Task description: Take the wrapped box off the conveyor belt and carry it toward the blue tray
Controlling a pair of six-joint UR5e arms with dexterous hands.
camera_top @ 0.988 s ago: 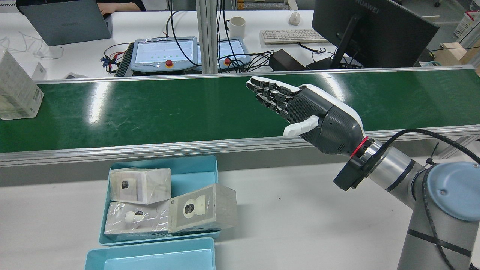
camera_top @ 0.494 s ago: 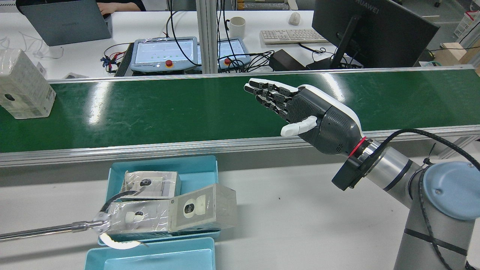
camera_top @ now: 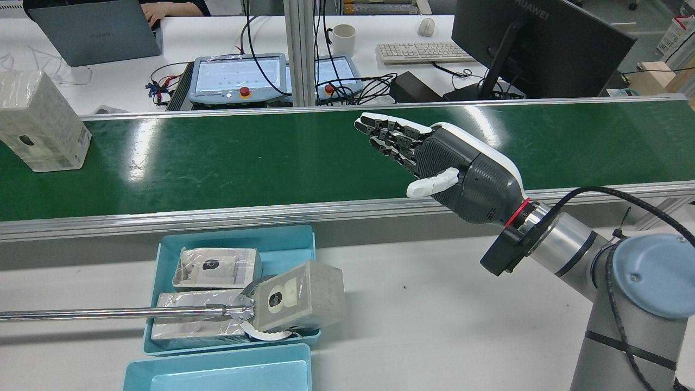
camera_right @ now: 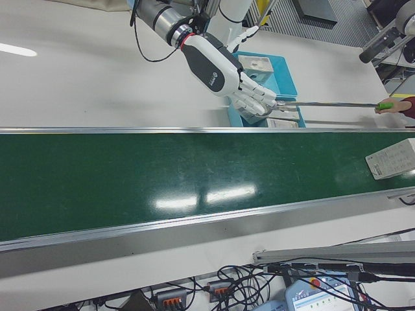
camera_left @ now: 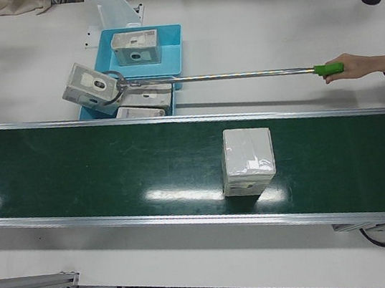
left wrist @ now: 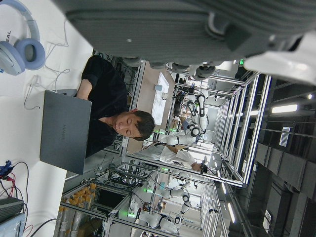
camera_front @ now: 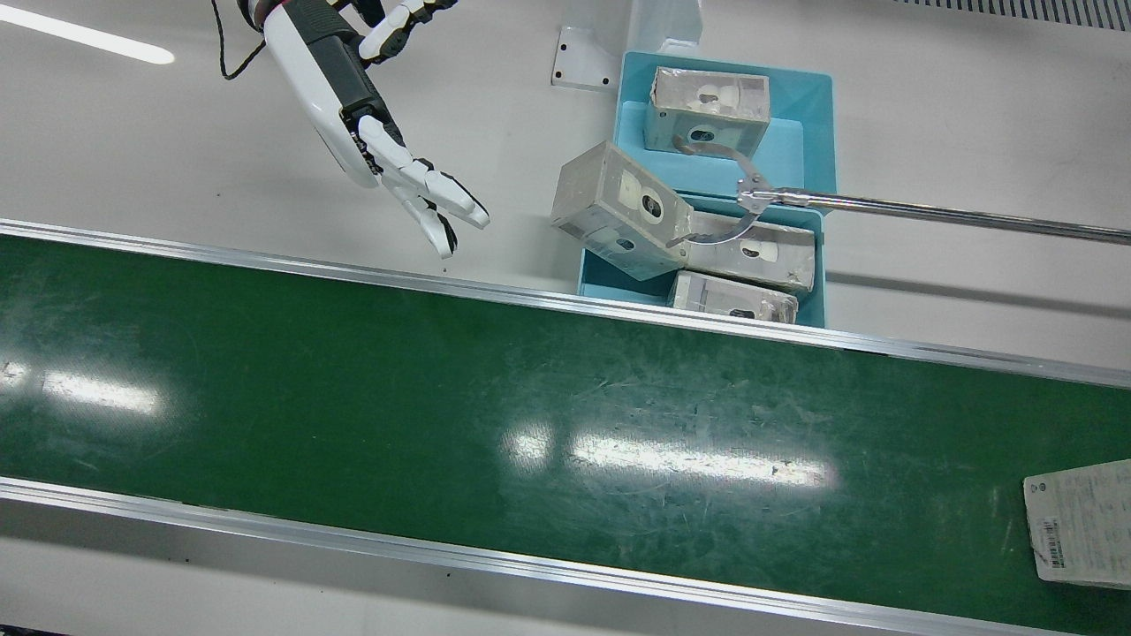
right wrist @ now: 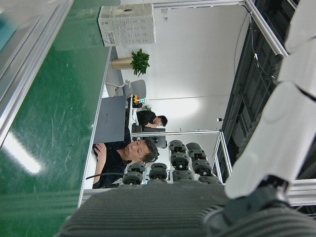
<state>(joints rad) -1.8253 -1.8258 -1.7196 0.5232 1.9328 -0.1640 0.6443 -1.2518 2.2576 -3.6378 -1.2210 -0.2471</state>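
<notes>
A wrapped white box stands on the green conveyor belt at the rear view's far left; it also shows in the left-front view and the front view. My right hand hovers open above the belt's near edge, palm sideways and fingers stretched toward the box, far from it and holding nothing. From the front the right hand hangs over the white table. The blue tray lies below the belt with three wrapped boxes in it. My left hand appears only in its own view, fingers apart.
A person's hand holds a long grabber tool whose claw clasps a tilted box at the tray's right corner. A second blue tray lies nearer. Teach pendants, a monitor and a laptop stand behind the belt.
The box on the belt has ridden to the right. The grabber tool entered from the left, shifted a box in the tray, and now clasps the tilted box. My right hand barely moved.
</notes>
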